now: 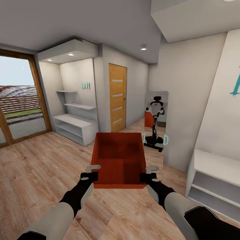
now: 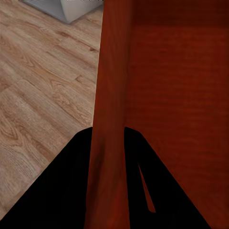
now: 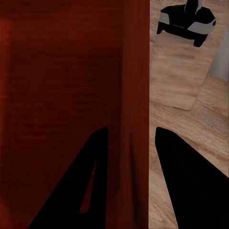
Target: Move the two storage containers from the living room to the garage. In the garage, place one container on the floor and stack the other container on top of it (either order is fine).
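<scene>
Left gripper (image 1: 93, 170) clamps one side wall and right gripper (image 1: 147, 173) stands open around the other side wall of the red container (image 1: 119, 159), held above the wood floor (image 1: 36, 166), with a wall mirror (image 1: 155, 120), probably, ahead right and white shelves (image 1: 75, 128) far left.

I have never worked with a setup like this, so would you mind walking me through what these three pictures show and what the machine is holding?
These are simulator renders from a wheeled robot with two arms. The large picture is from a camera on its head, looking down over both arms. The other two come from cameras near each gripper, looking along its two fingers.

The robot carries a red-orange storage container above a light wood plank floor. The left gripper clamps the container's left wall, one finger outside and one inside; the right gripper stands open around the right wall.

Ahead stand a wooden door, white shelves and a mirror reflecting the robot. Glass doors are at the left.
</scene>
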